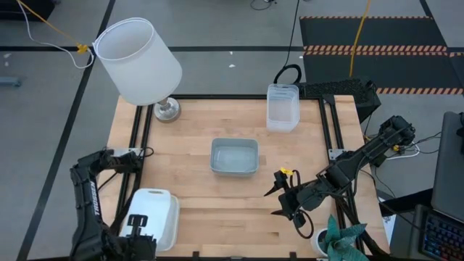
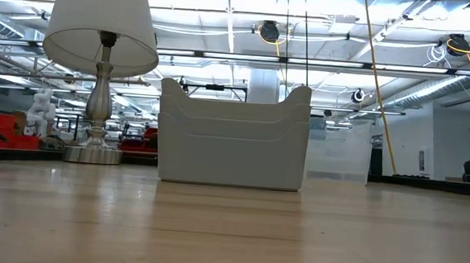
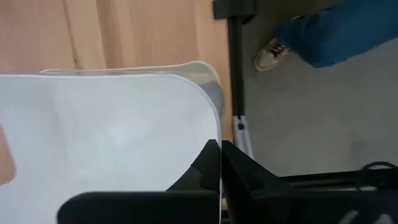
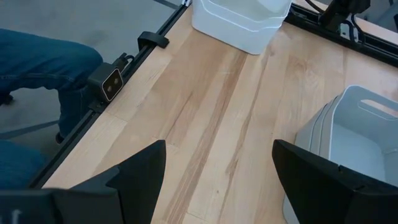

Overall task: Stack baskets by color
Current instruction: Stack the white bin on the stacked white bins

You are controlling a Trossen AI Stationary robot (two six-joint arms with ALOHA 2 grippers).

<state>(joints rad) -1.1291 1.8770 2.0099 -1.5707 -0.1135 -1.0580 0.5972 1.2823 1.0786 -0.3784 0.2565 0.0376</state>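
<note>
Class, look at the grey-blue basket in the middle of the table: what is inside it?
From above, the grey-blue basket shows only its own pale floor, with nothing loose inside. Whether it is one basket or several nested cannot be told from above.

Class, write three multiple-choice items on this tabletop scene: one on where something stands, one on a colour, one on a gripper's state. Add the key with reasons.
1. Where does the white-shaded lamp with a metal base stand?
A. far left corner of the wooden table
B. table centre
C. near right corner

2. What colour is the shallow rectangular plastic basket at the table's centre?
A. red
B. grey-blue
C. black

3. How are the right gripper's fingers?
A. shut on a basket
B. open, holding nothing
C. shut, empty

Key: 1 A, the high view shows its base at that corner. 2 B, it shows grey-blue from above. 3 B, its wrist view shows the fingers spread over bare wood.
</note>
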